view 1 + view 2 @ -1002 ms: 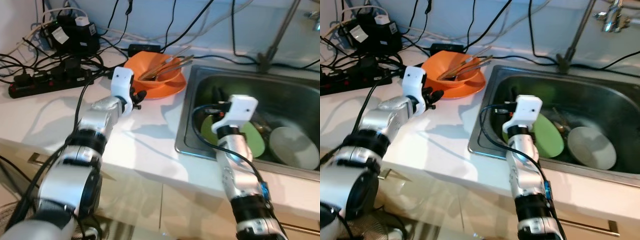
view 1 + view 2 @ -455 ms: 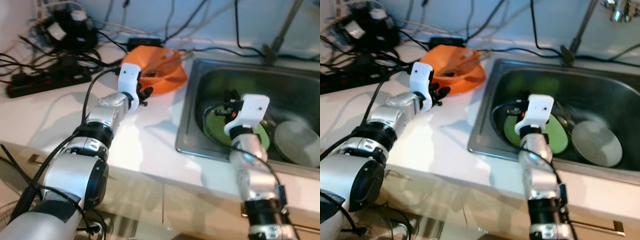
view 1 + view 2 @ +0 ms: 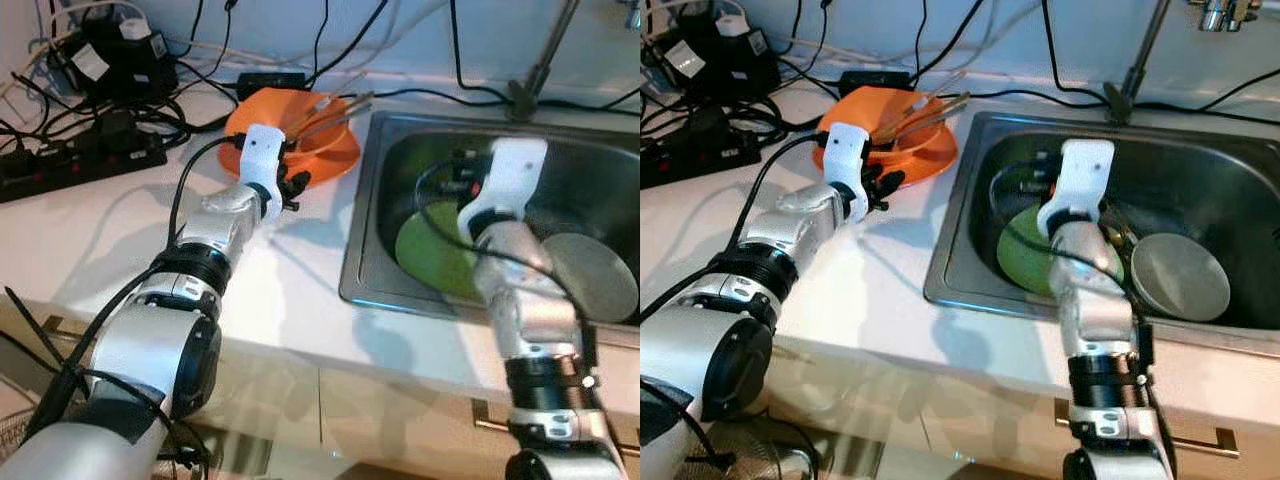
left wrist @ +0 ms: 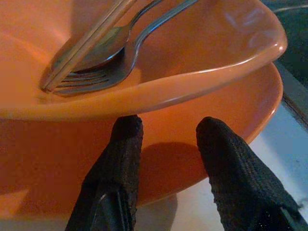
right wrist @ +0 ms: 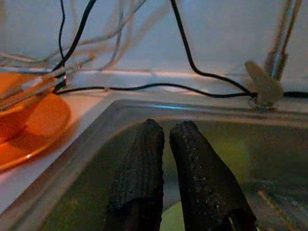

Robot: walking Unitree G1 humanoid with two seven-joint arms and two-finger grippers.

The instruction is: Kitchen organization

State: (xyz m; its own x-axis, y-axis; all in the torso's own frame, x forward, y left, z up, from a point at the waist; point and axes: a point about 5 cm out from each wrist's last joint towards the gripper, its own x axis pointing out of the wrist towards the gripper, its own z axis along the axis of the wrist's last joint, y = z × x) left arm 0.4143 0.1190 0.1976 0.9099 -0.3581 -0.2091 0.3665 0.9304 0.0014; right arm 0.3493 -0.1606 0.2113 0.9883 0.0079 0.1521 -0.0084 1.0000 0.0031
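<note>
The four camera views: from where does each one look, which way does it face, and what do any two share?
Left eye view: from the head, forward and down at the counter and sink; both silver arms show.
Right eye view: the same head camera's other eye, same scene.
Left wrist view: along the left hand, fingers apart, close to the orange bowl holding a fork.
Right wrist view: along the right hand, fingers together, over the sink toward the back wall.
Shared: both wrist views show the orange bowl; both eye views show the green plate.
</note>
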